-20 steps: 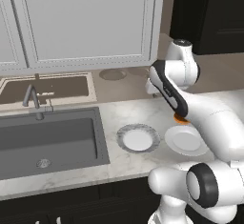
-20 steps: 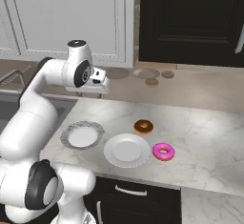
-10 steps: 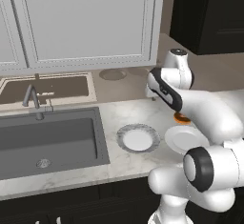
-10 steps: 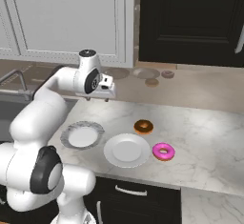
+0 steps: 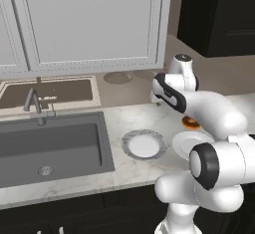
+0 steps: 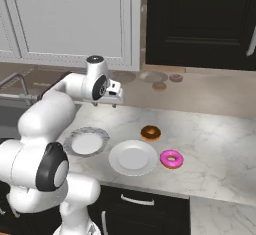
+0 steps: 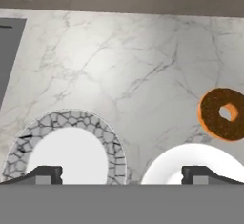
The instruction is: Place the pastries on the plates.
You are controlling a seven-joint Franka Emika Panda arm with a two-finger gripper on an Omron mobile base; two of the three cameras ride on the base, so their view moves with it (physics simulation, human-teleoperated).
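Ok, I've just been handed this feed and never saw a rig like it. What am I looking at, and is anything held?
It is a white robot arm on a driving base in a rendered kitchen. Two pictures look from behind it, left and right; the third looks along its jaws. On the marble counter lie a speckled-rim plate, a plain white plate, a brown doughnut and a pink doughnut. The gripper hangs above the counter, jaws wide open, holding nothing. A sink lies to the left.

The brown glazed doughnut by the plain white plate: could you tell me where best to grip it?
Probably from straight above, pinching across the ring of the brown doughnut: it lies flat on the counter, apart from the white plate and the pink doughnut.
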